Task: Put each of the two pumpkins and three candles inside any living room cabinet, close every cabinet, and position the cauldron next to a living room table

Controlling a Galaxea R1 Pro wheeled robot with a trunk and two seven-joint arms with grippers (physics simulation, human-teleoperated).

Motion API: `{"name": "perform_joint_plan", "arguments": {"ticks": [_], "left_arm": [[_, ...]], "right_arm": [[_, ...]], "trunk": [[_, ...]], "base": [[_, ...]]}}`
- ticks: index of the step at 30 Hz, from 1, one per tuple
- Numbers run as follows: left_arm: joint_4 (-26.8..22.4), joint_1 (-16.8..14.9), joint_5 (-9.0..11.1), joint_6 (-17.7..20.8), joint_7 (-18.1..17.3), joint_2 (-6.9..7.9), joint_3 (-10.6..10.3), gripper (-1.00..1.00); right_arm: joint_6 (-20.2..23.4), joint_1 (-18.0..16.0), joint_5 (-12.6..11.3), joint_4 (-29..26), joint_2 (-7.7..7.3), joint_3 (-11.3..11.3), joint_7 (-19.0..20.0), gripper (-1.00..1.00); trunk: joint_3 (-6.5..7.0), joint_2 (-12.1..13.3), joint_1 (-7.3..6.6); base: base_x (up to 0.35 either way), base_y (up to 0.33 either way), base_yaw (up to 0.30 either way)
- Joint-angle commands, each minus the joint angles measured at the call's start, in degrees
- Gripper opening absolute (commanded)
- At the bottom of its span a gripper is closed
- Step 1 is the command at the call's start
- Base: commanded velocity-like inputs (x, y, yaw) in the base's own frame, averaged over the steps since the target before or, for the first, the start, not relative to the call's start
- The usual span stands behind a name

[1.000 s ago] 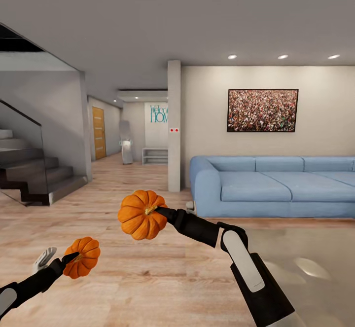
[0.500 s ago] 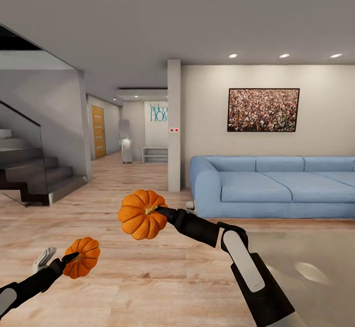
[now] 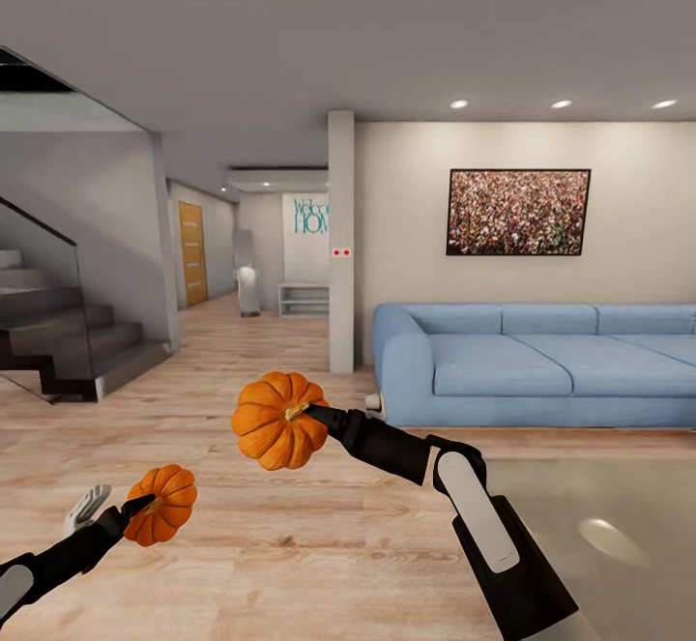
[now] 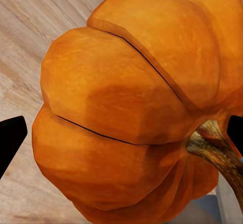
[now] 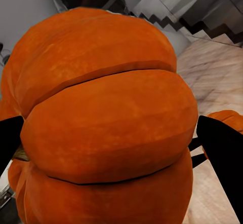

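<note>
- The robot's right tool [image 3: 307, 416] is clamped on the larger-looking pumpkin [image 3: 278, 421], holding it in mid-air at the stem side, above the wooden floor [image 3: 290, 544] of the living room.
- The left tool [image 3: 143, 506], low at the left of the head view, grips a second pumpkin [image 3: 160, 504] the same way, stem towards the tool, clear of the floor.
- In the right wrist view the held pumpkin [image 5: 101, 127] bulges between two dark fingertips [image 5: 220, 153], which sit against its flanks; a sliver of the other pumpkin [image 5: 225, 118] shows beyond it, with the staircase [image 5: 192, 6] behind.
- The left wrist view shows its pumpkin [image 4: 136, 102] close up, the brown stem [image 4: 215, 150] pointing back to the tool and dark fingertips [image 4: 10, 138] at either edge.
- The two pumpkins hang apart, the right arm's one higher and farther forward.
- Behind them stand a long blue sofa [image 3: 541, 365], a white pillar [image 3: 340, 245] just beside its near arm, and a framed crowd picture [image 3: 517, 212] on the wall over the sofa.
- A dark staircase [image 3: 68, 341] rises at the left; a hallway with an orange door [image 3: 191, 254] runs back between stairs and pillar.
- A pale glossy surface [image 3: 599, 535] lies at the lower right beside the right arm; what it is cannot be told.
</note>
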Motion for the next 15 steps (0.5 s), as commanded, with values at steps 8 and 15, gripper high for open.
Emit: {"name": "perform_joint_plan", "arguments": {"ticks": [8, 15], "left_arm": [[0.0, 0.0, 0.5, 0.2, -0.1, 0.05, -0.3, -1.00], [0.0, 0.0, 0.5, 0.2, -0.1, 0.05, -0.3, -1.00]], "right_arm": [[0.2, 0.0, 0.1, 0.0, 0.02, 0.0, 0.1, -1.00], [0.2, 0.0, 0.1, 0.0, 0.09, 0.0, 0.1, -1.00]], "trunk": [[0.74, 3.2, -1.77], [1.45, 6.0, -3.31]], "base": [[0.000, 0.000, 0.000], [0.000, 0.000, 0.000]]}}
